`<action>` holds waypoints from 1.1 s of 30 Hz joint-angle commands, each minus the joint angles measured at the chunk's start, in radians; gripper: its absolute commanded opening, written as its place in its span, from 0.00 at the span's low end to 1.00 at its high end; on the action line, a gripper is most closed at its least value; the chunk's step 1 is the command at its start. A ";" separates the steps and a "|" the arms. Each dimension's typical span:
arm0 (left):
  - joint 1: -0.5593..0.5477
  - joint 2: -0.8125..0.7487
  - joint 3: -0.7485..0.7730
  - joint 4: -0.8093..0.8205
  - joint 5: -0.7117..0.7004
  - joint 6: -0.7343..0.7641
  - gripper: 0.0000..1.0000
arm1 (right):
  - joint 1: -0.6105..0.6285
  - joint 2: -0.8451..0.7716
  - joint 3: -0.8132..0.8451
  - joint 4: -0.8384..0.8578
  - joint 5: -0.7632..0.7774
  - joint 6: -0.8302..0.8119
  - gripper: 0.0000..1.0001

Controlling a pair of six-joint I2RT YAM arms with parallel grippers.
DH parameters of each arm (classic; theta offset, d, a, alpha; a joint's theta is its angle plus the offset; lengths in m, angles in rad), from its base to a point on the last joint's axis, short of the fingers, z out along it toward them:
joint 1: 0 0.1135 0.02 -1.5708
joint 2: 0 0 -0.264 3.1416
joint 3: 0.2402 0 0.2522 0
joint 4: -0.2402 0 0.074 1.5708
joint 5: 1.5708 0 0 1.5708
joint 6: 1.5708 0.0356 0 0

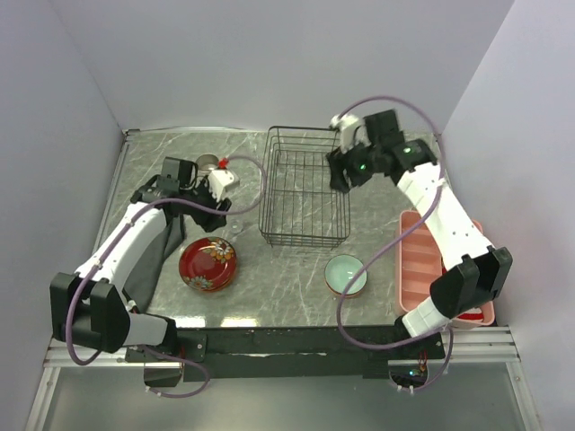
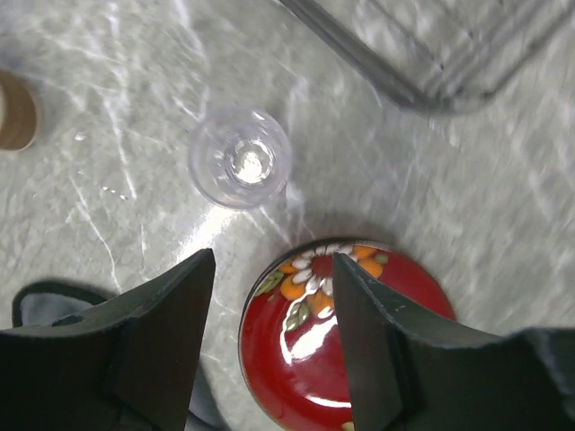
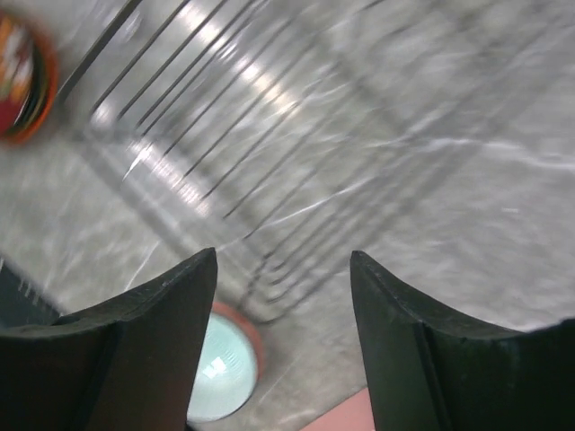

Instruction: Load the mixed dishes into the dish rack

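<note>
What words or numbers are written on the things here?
None: no words, numbers or labels can be read in any view.
The glossy red floral bowl has only painted flowers.
The dish rack, the pale mint-green bowl and the pink tray show no writing.

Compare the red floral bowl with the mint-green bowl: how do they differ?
The glossy red floral bowl has a flower pattern inside; the pale mint-green bowl is plain inside. The red one looks wider from above. It sits near-left of the dish rack, the mint-green bowl near-right. Both stand upright on the table, outside the rack.
</note>
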 commanded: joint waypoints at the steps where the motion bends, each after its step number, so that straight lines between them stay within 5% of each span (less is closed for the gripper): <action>1: -0.016 -0.008 -0.036 -0.004 0.039 0.251 0.59 | -0.062 0.037 0.121 0.048 -0.004 0.039 0.66; 14: -0.095 0.213 0.058 0.019 0.014 0.251 0.50 | -0.078 0.069 0.126 0.054 -0.039 0.050 0.65; 29: -0.140 0.301 0.078 0.048 -0.064 0.221 0.26 | -0.091 0.071 0.109 0.063 -0.051 0.060 0.65; 33: -0.140 0.301 0.081 0.055 -0.080 0.202 0.13 | -0.091 0.065 0.100 0.063 -0.051 0.062 0.65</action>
